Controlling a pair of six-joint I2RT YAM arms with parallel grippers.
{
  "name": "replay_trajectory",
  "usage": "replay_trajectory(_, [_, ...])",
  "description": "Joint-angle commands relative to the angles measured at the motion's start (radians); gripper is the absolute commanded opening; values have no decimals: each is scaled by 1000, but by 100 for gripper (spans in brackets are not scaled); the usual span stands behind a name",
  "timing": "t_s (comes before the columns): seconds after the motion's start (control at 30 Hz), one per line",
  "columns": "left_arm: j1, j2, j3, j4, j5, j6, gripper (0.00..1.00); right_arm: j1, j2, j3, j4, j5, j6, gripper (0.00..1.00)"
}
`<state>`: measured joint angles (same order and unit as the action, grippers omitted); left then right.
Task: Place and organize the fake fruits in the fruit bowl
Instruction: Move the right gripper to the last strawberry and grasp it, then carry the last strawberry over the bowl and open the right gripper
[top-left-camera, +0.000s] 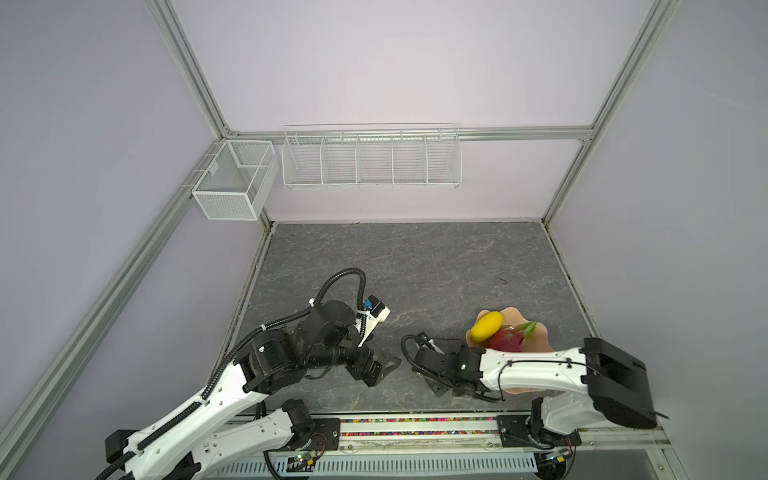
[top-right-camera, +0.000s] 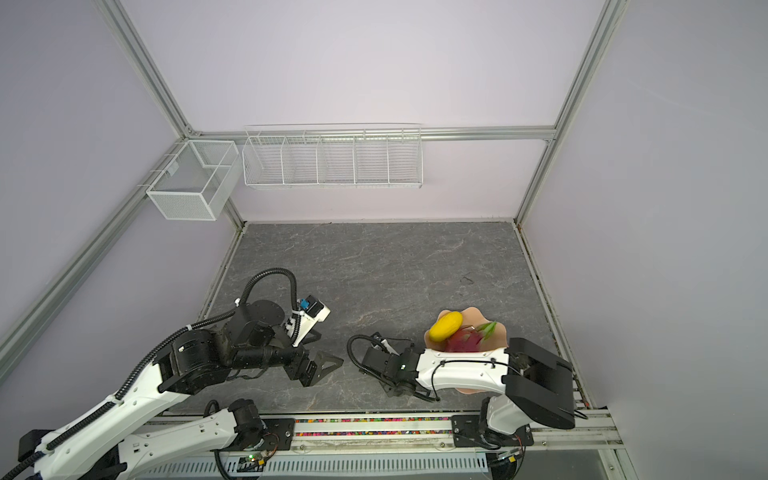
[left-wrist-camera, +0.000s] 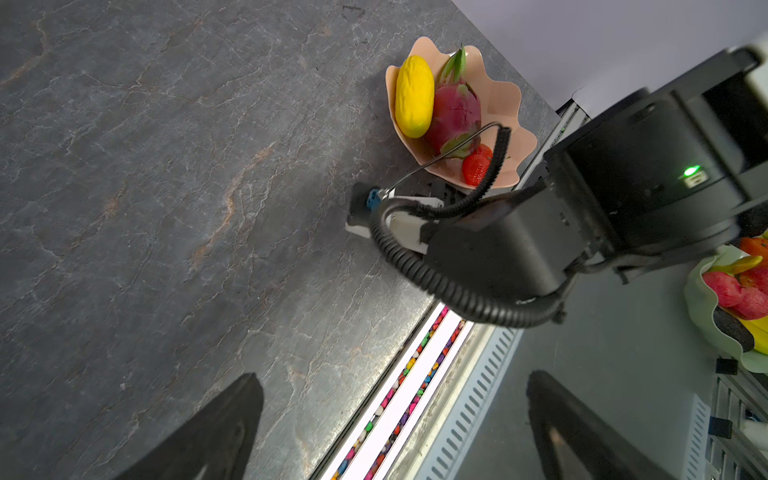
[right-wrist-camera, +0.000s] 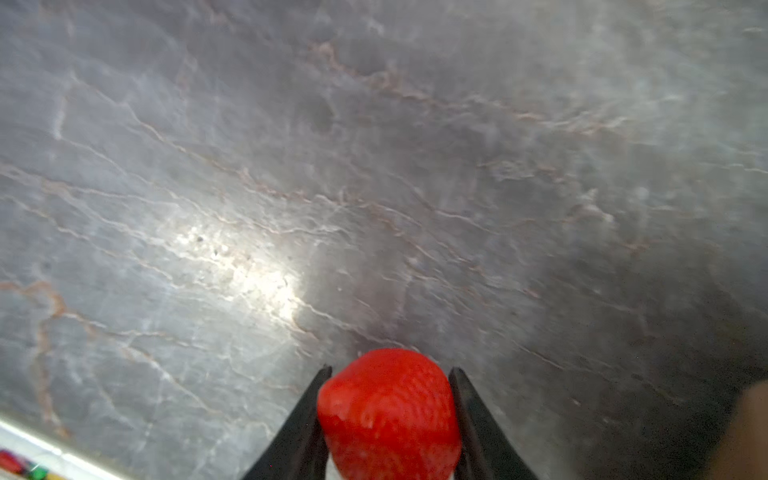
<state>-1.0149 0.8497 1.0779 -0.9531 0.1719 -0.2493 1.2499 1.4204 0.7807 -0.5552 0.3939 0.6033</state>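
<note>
The peach fruit bowl (top-left-camera: 536, 338) (top-right-camera: 496, 340) (left-wrist-camera: 505, 108) stands at the table's front right. In it lie the yellow ridged fruit (top-left-camera: 487, 325) (left-wrist-camera: 413, 95), the magenta dragon fruit (top-left-camera: 505, 340) (left-wrist-camera: 455, 112) and two red berries (left-wrist-camera: 476, 168). My right gripper (right-wrist-camera: 390, 369) is shut on a third red berry (right-wrist-camera: 390, 411), low over the table just left of the bowl. In both top views the right wrist hides this berry. My left gripper (top-left-camera: 380, 372) (left-wrist-camera: 395, 436) is open and holds nothing, near the front middle of the table.
Two white wire baskets (top-left-camera: 372, 160) (top-left-camera: 232, 183) hang on the back and left walls. A strip of coloured beads (top-left-camera: 415, 426) runs along the table's front edge. A green bowl (left-wrist-camera: 698, 307) of other fruit sits off the table, beyond that edge.
</note>
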Motion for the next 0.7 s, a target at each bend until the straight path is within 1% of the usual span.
replay_trajectory(0.0, [-4, 9, 33, 43, -4, 28, 99, -41, -161, -2, -125, 100, 95, 39])
replay_trajectory(0.07, [-3, 15, 23, 85, 14, 33, 99, -69, -265, 7, -206, 157, 171, 38])
replay_trajectory(0.17, [-2, 32, 3, 164, 57, 54, 99, -116, -411, 17, -411, 253, 358, 38])
replay_trajectory(0.2, [-3, 43, 1, 188, 72, 62, 99, -127, -443, 27, -506, 283, 430, 38])
replay_trajectory(0.27, [-3, 81, 3, 244, 107, 84, 99, -138, -501, 43, -712, 357, 628, 38])
replay_trajectory(0.33, [-3, 124, 10, 305, 149, 103, 99, -159, -534, 51, -897, 385, 805, 38])
replay_trajectory(0.43, [-3, 186, 21, 393, 222, 122, 99, -190, -572, 44, -1020, 382, 904, 38])
replay_trajectory(0.5, [-4, 219, 26, 430, 260, 136, 99, -220, -589, 30, -1021, 365, 953, 38])
replay_trajectory(0.57, [-2, 255, 38, 442, 289, 156, 99, -255, -588, 7, -997, 339, 948, 39])
replay_trajectory(0.6, [-3, 268, 44, 439, 297, 166, 99, -264, -582, 6, -987, 331, 925, 40])
replay_trajectory(0.67, [-2, 293, 55, 426, 313, 188, 99, -279, -551, 9, -981, 325, 924, 43])
